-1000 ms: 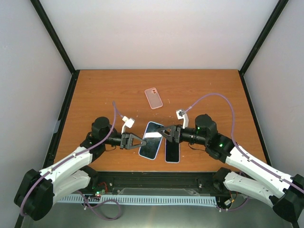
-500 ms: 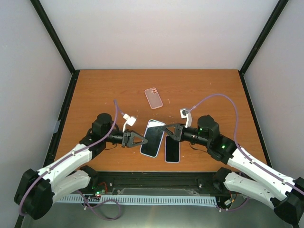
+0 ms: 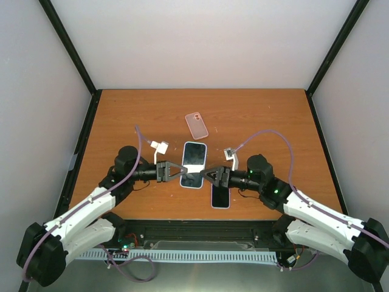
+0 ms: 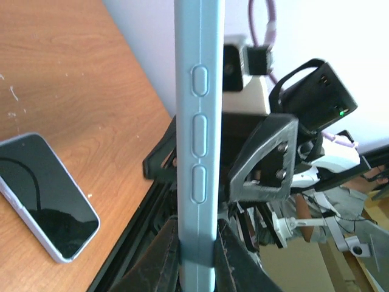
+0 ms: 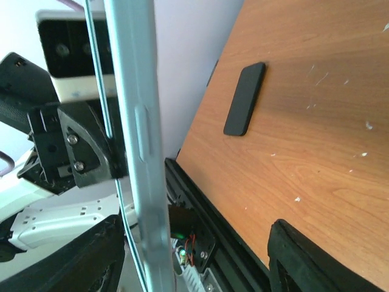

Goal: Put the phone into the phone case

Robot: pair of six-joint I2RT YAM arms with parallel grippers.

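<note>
Light-blue at the rim and dark across its glass screen, the light-blue phone [image 3: 194,155] sat between the two arms in the top view. The left gripper [image 3: 181,172] held the edge nearest its own tips. The right gripper [image 3: 204,175] faced it from the opposite side, tips at the phone's long edge. Beyond both sets of tips, well apart from them, a pink translucent phone case [image 3: 196,125] lay alone on the orange-brown wooden table [image 3: 121,115]. Just beneath the right gripper a second, pale-rimmed phone with a dark screen [image 3: 220,196] lay flat.

From the left wrist, the fingers [image 4: 163,264] were pressed together on the phone's thin edge, with three moulded side buttons running away from them. The table stood off to one side, so the phone looked lifted clear.

From the right wrist, the fingers [image 5: 97,255] stood wide apart. The phone's edge passed between them, close to one and well off the other — no grip there.

The step in hand seemed to be securing the phone in the air, already in a light-blue case. Next, the right jaws would probably need to close squarely on the free edge.
</note>
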